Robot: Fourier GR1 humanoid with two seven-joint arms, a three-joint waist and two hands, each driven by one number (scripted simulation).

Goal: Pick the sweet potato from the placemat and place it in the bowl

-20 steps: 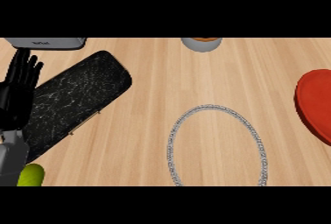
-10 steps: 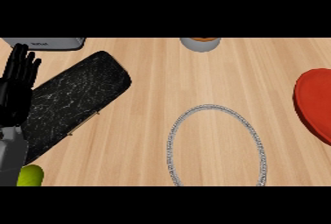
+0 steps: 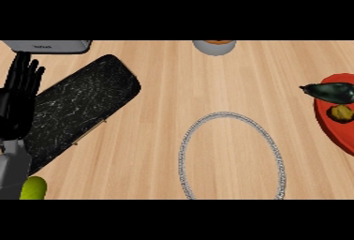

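Observation:
A red placemat (image 3: 332, 129) shows partly at the right edge. On it lies a small brownish-yellow lump, the sweet potato (image 3: 340, 112). Just above the lump a dark green vegetable lies near the right edge on the mat; my right hand is not visible. The bowl (image 3: 230, 114) shows as a tall oval with a sparkling grey rim in the middle of the wooden counter, nothing inside it. My left hand (image 3: 19, 96) rests open at the far left, fingers up, over the black board.
A black marbled board (image 3: 79, 108) lies slantwise at the left. A grey cup (image 3: 214, 47) with something orange inside stands at the far edge. A grey appliance (image 3: 48, 46) is at the top left. A yellow-green object (image 3: 33, 188) sits by my left forearm.
A dark green vegetable and the brownish lump have appeared at the right edge over the red placemat. The left hand has drifted slightly left and stays open.

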